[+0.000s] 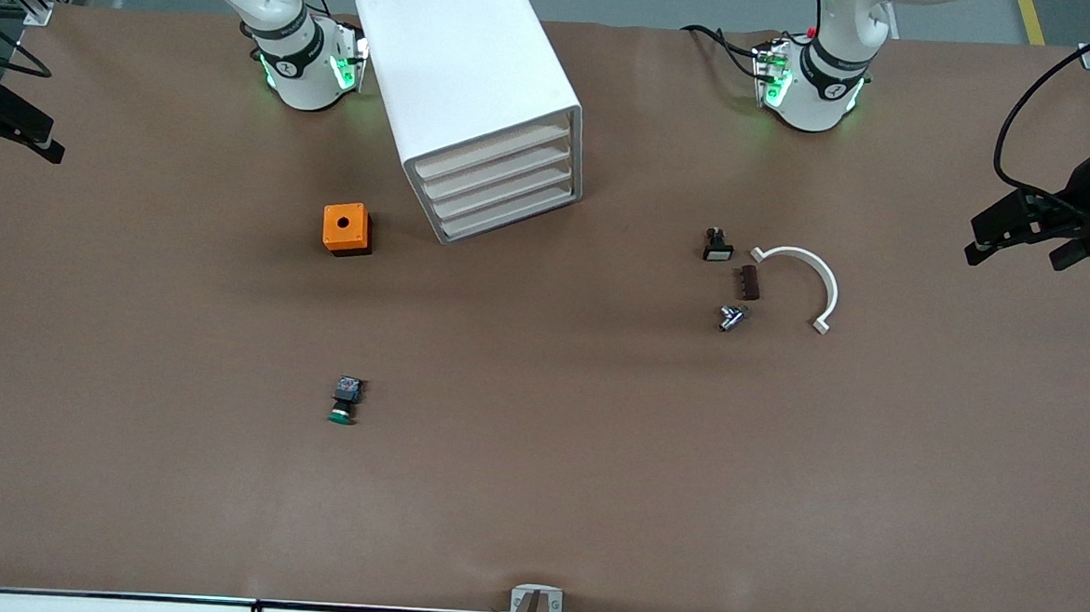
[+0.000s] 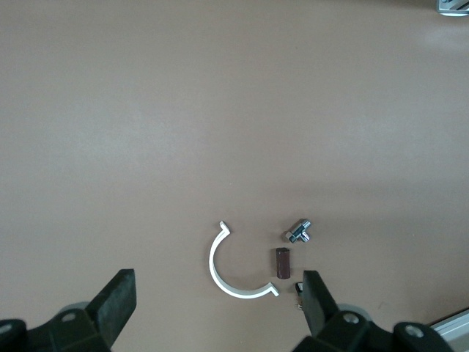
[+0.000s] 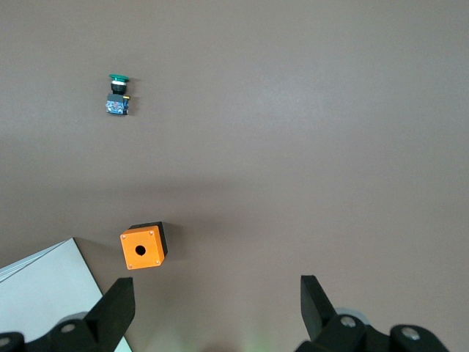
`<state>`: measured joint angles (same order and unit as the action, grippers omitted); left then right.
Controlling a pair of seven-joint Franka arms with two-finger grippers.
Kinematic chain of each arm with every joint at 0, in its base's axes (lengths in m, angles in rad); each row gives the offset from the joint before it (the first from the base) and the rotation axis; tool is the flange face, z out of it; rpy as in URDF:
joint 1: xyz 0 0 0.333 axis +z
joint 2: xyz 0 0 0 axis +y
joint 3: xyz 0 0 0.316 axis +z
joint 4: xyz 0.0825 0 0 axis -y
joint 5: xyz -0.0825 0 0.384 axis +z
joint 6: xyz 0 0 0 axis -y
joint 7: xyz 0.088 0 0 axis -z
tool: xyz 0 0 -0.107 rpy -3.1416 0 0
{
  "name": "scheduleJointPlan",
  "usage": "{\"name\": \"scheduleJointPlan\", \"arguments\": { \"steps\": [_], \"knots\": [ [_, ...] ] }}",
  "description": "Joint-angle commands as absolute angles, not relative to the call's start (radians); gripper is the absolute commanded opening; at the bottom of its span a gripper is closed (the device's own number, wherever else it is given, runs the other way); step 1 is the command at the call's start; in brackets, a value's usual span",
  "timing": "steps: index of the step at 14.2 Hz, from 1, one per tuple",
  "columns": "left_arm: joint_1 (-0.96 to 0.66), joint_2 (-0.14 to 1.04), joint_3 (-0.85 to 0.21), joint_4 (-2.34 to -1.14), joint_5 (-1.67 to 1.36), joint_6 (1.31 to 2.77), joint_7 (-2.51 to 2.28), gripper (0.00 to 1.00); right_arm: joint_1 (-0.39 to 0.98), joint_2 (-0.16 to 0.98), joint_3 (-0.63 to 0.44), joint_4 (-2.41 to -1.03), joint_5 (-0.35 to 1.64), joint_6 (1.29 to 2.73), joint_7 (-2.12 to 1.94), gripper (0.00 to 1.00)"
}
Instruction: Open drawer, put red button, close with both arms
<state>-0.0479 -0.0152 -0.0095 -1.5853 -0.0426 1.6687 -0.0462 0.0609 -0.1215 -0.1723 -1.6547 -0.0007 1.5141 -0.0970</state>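
Note:
The white cabinet (image 1: 468, 78) stands between the arm bases, and its four drawers (image 1: 498, 179) are all shut. Its corner shows in the right wrist view (image 3: 44, 293). No red-capped button shows in any view. My left gripper (image 1: 1017, 254) hangs open and empty over the table's edge at the left arm's end; in the left wrist view (image 2: 218, 293) its fingers are wide apart. My right gripper (image 1: 8, 143) hangs open and empty over the edge at the right arm's end, with fingers wide apart in the right wrist view (image 3: 216, 293).
A green-capped switch (image 1: 345, 400) (image 3: 117, 94) lies nearer the camera than the orange box with a hole (image 1: 346, 228) (image 3: 143, 248). Toward the left arm's end lie a white curved clip (image 1: 812, 278) (image 2: 220, 275), a brown block (image 1: 749, 282) (image 2: 282, 262), a metal fitting (image 1: 731, 317) (image 2: 300, 231) and a small black-and-white part (image 1: 717, 245).

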Motion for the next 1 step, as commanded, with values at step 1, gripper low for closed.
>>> {"name": "scheduleJointPlan", "arguments": {
  "steps": [1],
  "knots": [
    [-0.048, -0.011, -0.011, -1.565, -0.029, 1.647, -0.052, 1.0, 0.058, -0.141, -0.173, -1.672, 0.018, 1.516, -0.107, 1.0]
  ]
}}
